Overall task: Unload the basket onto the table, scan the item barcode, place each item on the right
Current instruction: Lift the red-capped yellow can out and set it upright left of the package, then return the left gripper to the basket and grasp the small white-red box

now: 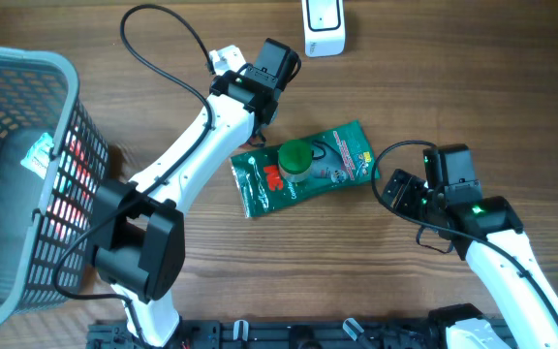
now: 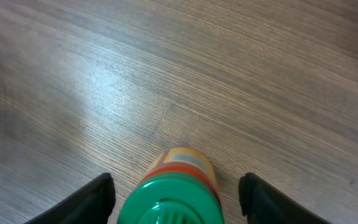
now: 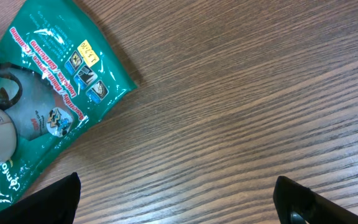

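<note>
- jar (image 1: 296,161), green lid, sits on green packet (image 1: 342,155), mid-table (image 1: 453,78)
- left gripper (image 2: 176,186): fingers apart, flanking bottle cap with gaps both sides
- right gripper (image 3: 176,199): fingers wide apart, beside packet

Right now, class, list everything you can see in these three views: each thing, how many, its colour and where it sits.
table: one, brown wood, under everything
basket: one, grey mesh, left edge; red and white goods inside, unclear
scanner: one, white, top edge
packet: one, green, table centre
bottle: one, green cap, beside the packet
left gripper: one, black, open, fingers either side of the bottle's cap
right gripper: one, black, open, empty, right of the packet
</note>
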